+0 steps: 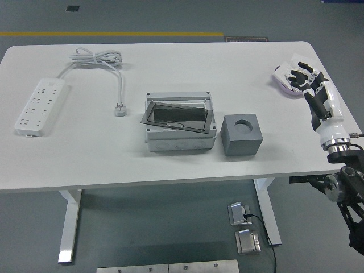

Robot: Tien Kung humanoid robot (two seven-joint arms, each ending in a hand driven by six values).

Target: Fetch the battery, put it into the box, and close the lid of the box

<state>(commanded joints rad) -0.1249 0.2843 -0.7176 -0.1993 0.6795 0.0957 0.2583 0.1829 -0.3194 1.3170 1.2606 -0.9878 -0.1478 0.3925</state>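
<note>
A grey box [181, 141] stands at the table's middle. Its dark framed lid [149, 115] lies loose and askew on the box's open top. A grey cube [242, 135] with a round hole in its top stands right of the box. I cannot make out a battery. My right hand [304, 79] hangs over the table's right edge, fingers spread, holding nothing. It is just above a lilac bowl holding white packets. The left arm is out of view.
A white power strip [40, 106] lies at the far left. Its coiled cable [96, 58] and plug [120, 109] lie left of the box. The table's right edge [341, 108] runs under my right forearm.
</note>
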